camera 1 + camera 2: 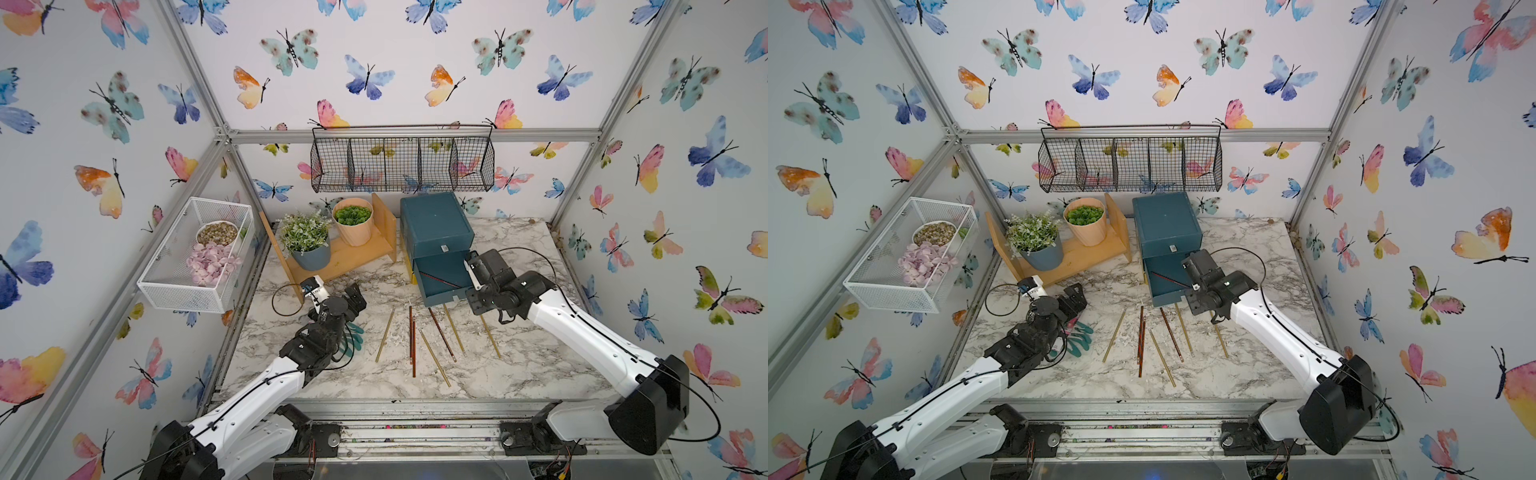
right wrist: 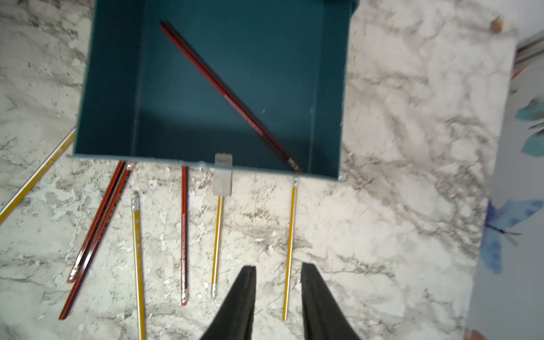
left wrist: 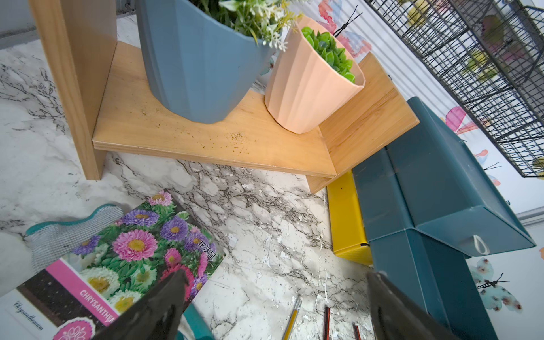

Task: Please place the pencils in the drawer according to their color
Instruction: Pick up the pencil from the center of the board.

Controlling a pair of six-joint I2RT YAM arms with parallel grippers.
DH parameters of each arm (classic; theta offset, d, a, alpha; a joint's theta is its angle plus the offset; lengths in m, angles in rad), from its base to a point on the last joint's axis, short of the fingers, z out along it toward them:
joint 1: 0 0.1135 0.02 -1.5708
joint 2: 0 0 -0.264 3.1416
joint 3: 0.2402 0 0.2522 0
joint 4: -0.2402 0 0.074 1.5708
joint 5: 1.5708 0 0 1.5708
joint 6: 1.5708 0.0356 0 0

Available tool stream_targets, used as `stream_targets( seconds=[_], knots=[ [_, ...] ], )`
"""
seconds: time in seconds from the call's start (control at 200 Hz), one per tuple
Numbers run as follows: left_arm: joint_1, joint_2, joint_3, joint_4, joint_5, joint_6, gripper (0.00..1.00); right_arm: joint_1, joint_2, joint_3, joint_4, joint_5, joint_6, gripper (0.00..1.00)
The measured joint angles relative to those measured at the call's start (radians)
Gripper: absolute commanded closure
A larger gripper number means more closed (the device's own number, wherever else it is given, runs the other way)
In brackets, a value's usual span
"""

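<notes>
**Wooden pencils (image 1: pixel 434 357): one filed, seven loose**

Teal middle drawer (image 2: pixel 112 88) stands pulled out at 12 o'clock of the marble (image 2: pixel 397 147); one red-black pencil (image 2: pixel 232 97) lies diagonally inside. Seven others, red and gold, lie at its 6 o'clock. My right gripper (image 2: pixel 278 265) hovers above them, jaws partly apart, empty; left gripper (image 3: pixel 279 275), at 9 o'clock, is spread wide. I judge them light, stiff, roll-prone: pinch mid-shaft, across the barrel.
</notes>
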Motion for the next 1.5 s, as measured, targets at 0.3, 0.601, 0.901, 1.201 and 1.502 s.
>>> stream_targets(
  seconds=[0.3, 0.601, 0.901, 1.201, 1.502],
  knots=[
    [0.008, 0.054, 0.000, 0.001, 0.016, -0.013, 0.02, 0.095, -0.171, -0.375, 0.134, -0.163, 0.222, 0.72],
    [0.012, 0.076, 0.000, 0.010, 0.026, -0.022, 0.02, 0.190, -0.106, -0.465, 0.280, -0.210, 0.317, 0.73],
    [0.019, 0.077, 0.000, 0.023, 0.028, -0.025, 0.02, 0.195, 0.005, -0.464, 0.326, -0.225, 0.323, 0.72],
    [0.021, 0.077, 0.000, 0.023, 0.028, -0.028, 0.02, 0.195, 0.070, -0.457, 0.340, -0.234, 0.302, 0.73],
    [0.021, 0.077, 0.000, 0.023, 0.030, -0.029, 0.02, 0.195, 0.106, -0.435, 0.349, -0.233, 0.280, 0.74]
  ],
)
